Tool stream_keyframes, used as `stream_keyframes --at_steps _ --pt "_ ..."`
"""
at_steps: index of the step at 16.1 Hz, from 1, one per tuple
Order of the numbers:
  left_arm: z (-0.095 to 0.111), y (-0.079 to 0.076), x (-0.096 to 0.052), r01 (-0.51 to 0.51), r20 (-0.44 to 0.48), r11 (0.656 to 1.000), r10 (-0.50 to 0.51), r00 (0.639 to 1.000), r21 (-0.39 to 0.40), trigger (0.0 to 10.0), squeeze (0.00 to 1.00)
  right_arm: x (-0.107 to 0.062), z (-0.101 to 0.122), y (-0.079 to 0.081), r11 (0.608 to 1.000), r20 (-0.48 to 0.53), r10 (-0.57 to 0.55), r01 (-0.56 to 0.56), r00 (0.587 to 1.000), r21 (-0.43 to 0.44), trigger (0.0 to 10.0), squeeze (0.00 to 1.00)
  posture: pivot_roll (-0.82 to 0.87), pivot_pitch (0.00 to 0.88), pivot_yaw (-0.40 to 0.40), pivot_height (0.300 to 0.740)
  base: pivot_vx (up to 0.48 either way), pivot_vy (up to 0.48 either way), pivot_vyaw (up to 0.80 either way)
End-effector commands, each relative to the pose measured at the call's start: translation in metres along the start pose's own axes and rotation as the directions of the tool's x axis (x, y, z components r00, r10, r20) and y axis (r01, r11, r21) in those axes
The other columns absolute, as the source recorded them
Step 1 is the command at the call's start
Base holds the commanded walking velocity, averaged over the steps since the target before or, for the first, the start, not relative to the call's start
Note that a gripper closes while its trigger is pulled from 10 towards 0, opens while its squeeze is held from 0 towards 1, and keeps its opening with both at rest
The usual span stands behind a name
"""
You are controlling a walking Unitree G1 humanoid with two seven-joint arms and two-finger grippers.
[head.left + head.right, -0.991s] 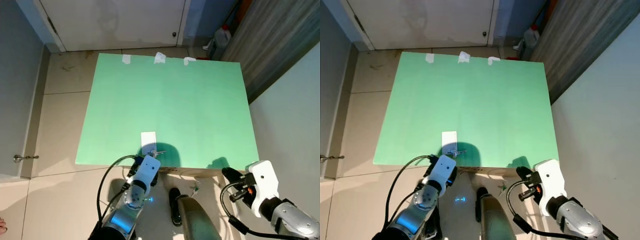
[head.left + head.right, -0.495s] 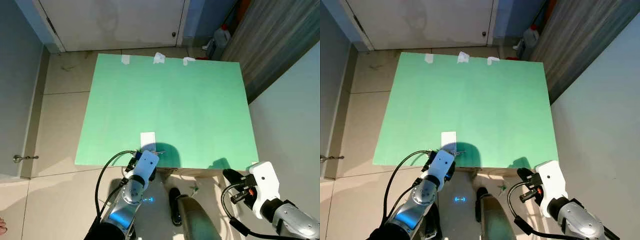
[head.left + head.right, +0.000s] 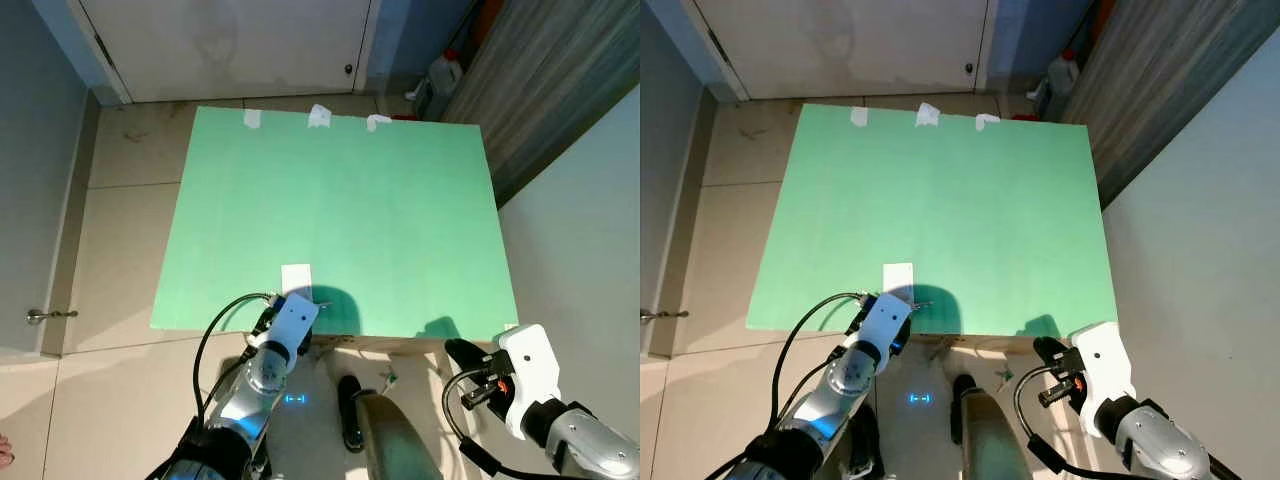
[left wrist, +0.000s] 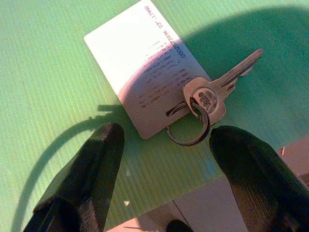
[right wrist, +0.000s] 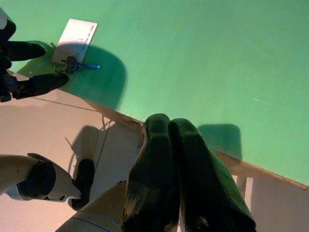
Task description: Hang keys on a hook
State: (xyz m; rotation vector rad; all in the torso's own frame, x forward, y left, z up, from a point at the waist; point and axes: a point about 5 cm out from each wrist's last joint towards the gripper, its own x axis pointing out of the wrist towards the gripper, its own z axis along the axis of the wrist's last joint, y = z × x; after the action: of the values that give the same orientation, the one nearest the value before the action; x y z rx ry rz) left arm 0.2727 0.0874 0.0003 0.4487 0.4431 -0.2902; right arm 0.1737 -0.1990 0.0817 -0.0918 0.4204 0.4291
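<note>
A silver key (image 4: 219, 90) on a metal ring (image 4: 189, 129) with a white card tag (image 4: 145, 67) lies on the green table (image 3: 340, 200) near its front edge. My left gripper (image 4: 164, 145) is open just above the table, one finger (image 4: 91, 169) on each side of the ring, neither touching it. In the eye views the left gripper (image 3: 290, 320) sits at the table's front edge beside the white card (image 3: 296, 276). The right gripper (image 5: 176, 145) is shut and empty, held low off the table's front right corner (image 3: 465, 357).
Three bits of white tape (image 3: 319, 116) mark the table's far edge. Behind it are a white door (image 3: 230, 45) and a plastic jug (image 3: 441, 75) on the tiled floor. A grey wall (image 3: 590, 220) runs along the right.
The left gripper has edged slightly forward at the table's front edge, toward the key ring. The right arm has barely moved.
</note>
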Motion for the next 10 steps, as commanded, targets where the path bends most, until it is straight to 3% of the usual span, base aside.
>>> stream_keyframes --at_steps 1,5,6,7,10 --pt "-0.0074 -0.0055 -0.0002 0.039 -0.03 0.999 -0.039 0.999 0.0 10.0 0.0 -0.005 -0.0038 0.0005 1.0 -0.027 -0.004 0.004 1.0 0.008 10.0 0.0 -0.4 0.316 -0.072 0.74 0.0 0.0 0.0" --pt "-0.0064 -0.0066 0.0039 0.074 -0.039 0.997 -0.075 0.996 -0.02 10.0 0.0 -0.0063 -0.004 0.0013 1.0 -0.031 -0.005 0.005 1.0 0.01 10.0 0.0 -0.41 0.324 -0.073 0.74 0.0 0.0 0.0" --pt "-0.005 -0.0094 0.0055 0.101 -0.035 0.994 -0.103 0.994 -0.034 3.1 0.0 -0.0067 -0.0039 0.0013 1.0 -0.031 -0.006 0.006 0.999 0.011 10.0 0.0 -0.41 0.328 -0.075 0.74 0.0 0.0 0.0" --pt "-0.0031 -0.0108 0.0066 0.123 -0.029 0.991 -0.125 0.992 -0.05 0.0 0.0 -0.0068 -0.0039 0.0019 1.0 -0.033 -0.004 0.004 0.999 0.01 10.0 0.0 -0.41 0.328 -0.075 0.74 0.0 0.0 0.0" --pt "0.0005 -0.0083 0.0094 0.137 -0.023 0.988 -0.139 0.99 -0.069 0.0 0.0 -0.0073 -0.0033 0.0023 1.0 -0.032 -0.005 0.005 0.999 0.01 10.0 0.0 -0.41 0.332 -0.077 0.74 0.0 0.0 0.0"
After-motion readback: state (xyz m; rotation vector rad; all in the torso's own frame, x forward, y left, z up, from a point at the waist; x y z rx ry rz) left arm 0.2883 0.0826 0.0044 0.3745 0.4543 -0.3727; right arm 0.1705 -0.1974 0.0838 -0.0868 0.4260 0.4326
